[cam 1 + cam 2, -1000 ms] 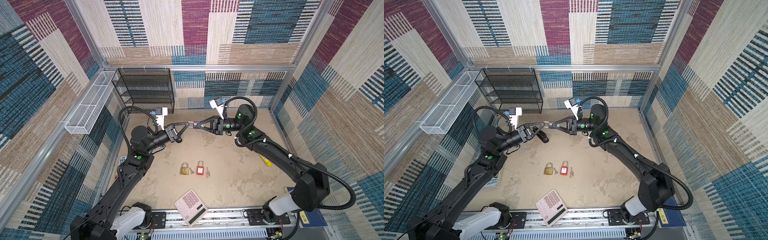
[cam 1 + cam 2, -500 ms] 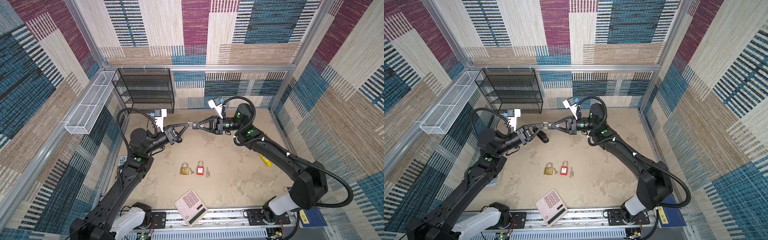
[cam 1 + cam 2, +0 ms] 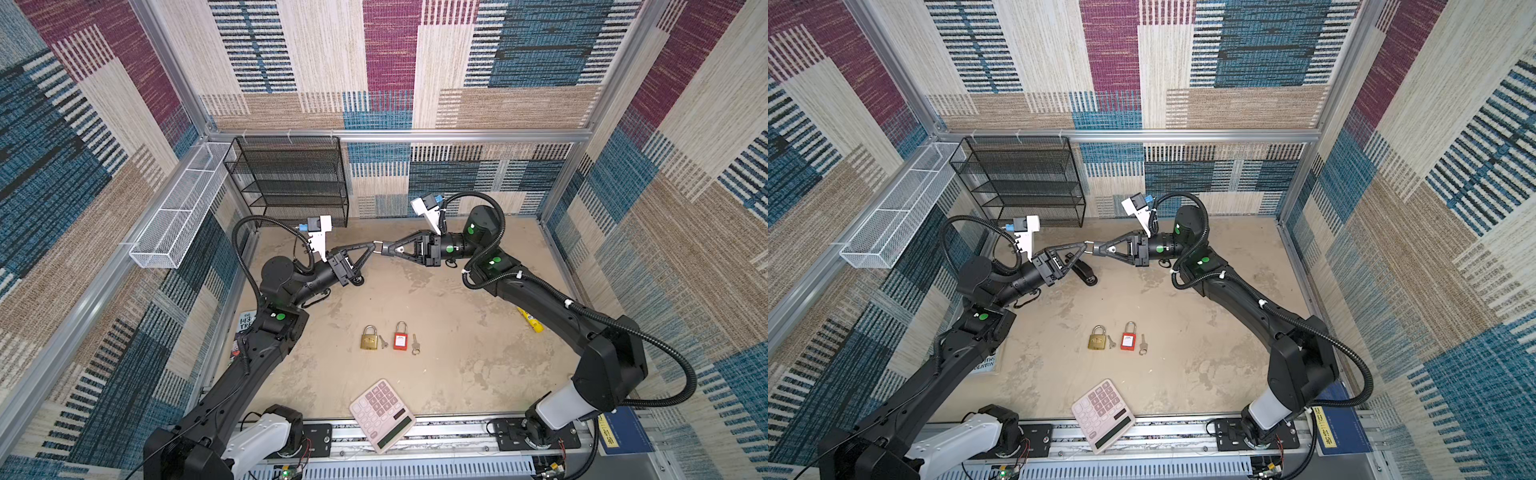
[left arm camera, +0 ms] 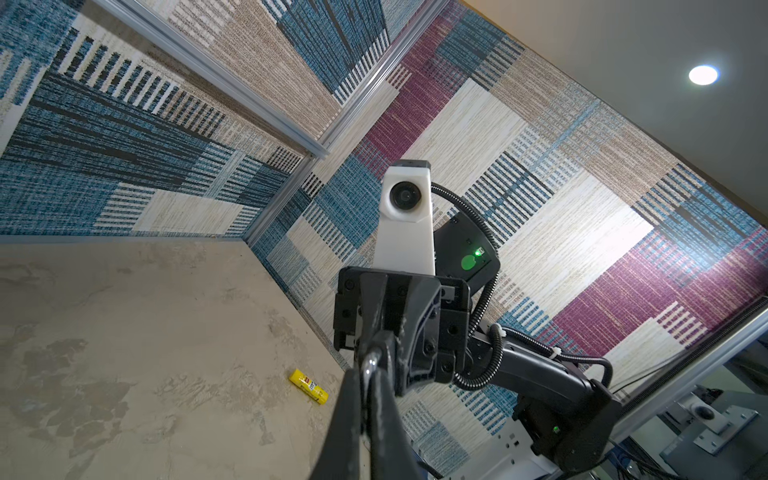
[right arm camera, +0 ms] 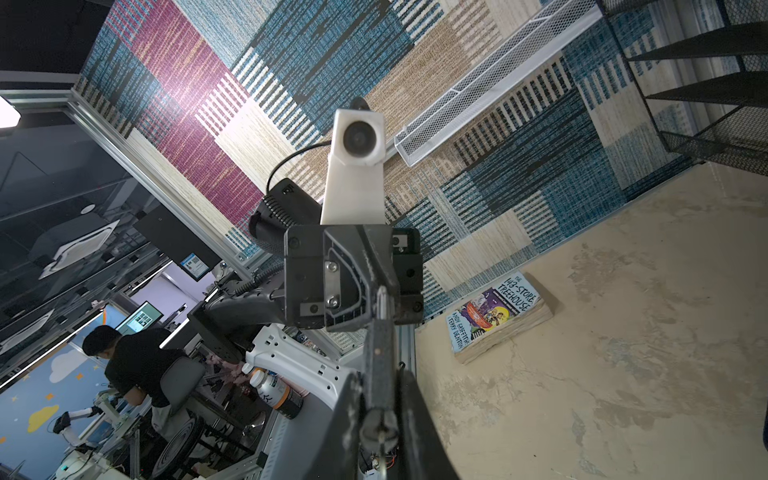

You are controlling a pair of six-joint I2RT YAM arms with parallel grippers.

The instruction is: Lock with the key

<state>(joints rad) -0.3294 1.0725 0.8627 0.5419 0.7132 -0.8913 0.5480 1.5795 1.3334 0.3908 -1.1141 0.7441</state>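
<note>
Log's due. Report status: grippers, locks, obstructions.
Raised, tip to tip: left gripper and right gripper, both pinching small metal piece. brass padlock, red padlock lie on table, untouched. No obstruction seen.

We log two black arms, left arm point(image 3: 249, 365) and right arm point(image 3: 540, 299). Each has a white base link point(image 3: 262, 434), round green stickers point(image 3: 494, 260) at joints, zip-tied black corrugated cable point(image 4: 484, 307), and a white wrist-camera housing point(image 4: 405, 224) with blue connector point(image 3: 305, 227).

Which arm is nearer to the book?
Left. The left arm passes close beside the book; the right arm stands across the table, far from it.
</note>
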